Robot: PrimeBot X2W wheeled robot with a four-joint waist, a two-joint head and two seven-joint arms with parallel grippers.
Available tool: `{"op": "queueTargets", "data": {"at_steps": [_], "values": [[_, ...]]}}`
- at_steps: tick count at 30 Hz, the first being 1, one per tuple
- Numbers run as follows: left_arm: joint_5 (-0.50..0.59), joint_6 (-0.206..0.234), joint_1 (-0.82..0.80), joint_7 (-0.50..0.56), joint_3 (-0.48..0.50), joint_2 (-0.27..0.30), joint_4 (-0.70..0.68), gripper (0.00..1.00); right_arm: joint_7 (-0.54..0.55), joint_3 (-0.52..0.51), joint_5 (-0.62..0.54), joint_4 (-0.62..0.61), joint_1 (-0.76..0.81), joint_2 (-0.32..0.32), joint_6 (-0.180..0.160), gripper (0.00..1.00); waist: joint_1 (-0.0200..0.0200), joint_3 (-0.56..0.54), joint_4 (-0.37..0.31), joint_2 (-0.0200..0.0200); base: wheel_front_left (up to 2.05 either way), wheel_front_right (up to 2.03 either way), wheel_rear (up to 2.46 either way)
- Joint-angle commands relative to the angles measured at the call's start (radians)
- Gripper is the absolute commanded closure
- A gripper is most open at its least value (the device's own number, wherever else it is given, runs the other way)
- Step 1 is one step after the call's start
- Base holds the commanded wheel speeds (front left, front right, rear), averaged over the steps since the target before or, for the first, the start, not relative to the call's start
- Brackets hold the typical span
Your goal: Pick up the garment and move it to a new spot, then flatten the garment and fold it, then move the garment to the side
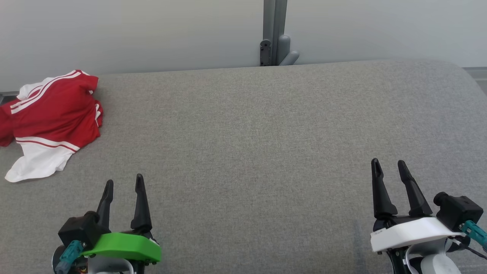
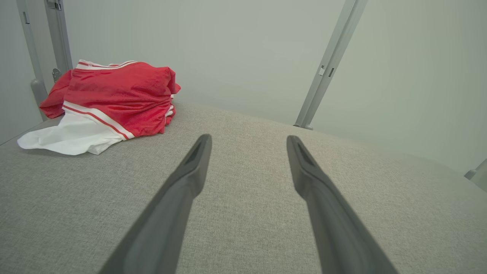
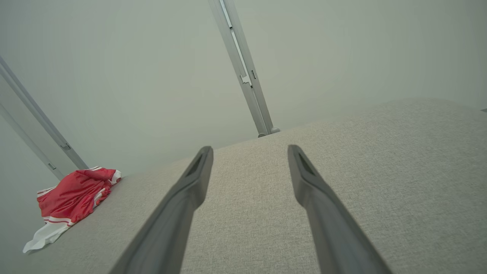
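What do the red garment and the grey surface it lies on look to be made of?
The red garment is probably a thin synthetic sports knit: slightly shiny, soft crumpled folds, white panels and stripes. The grey surface looks like woven upholstery fabric: matte, with a visible heathered weave, and possibly padded, judging by its rounded edge.

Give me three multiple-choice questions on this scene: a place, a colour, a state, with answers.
1. Where on the grey surface does the garment lie? A far left B centre C far right
2. The garment's colours? A blue, yellow B red, white C black
3. The left pincer is? A shut on garment B shut, empty C open, empty
1 A, at the left edge in the head view; 2 B, red cloth, white stripes; 3 C, fingers apart over bare surface.
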Motion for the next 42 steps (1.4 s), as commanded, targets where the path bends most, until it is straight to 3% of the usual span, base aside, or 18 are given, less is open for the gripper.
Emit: {"op": "queueTargets", "data": {"at_steps": [1, 25, 42], "values": [[0.024, -0.005, 0.005, -0.009, 0.000, 0.008, -0.002, 0.00, -0.008, 0.002, -0.027, -0.012, 0.006, -0.006, 0.000, 0.00, 0.0000, 0.000, 0.001, 0.0000, 0.00, 0.00, 0.00], [0.200, -0.002, 0.027, -0.061, 0.013, 0.009, 0.030, 0.00, -0.052, 0.022, -0.214, -0.023, 0.027, -0.007, 0.000, 0.00, 0.0000, -0.009, -0.001, 0.0000, 0.00, 0.00, 0.00], [0.217, -0.008, 0.023, -0.075, 0.018, 0.009, 0.054, 0.00, -0.064, 0.028, -0.263, -0.017, 0.029, -0.007, 0.000, 0.00, 0.0000, -0.006, 0.002, 0.0000, 0.00, 0.00, 0.00]]}}
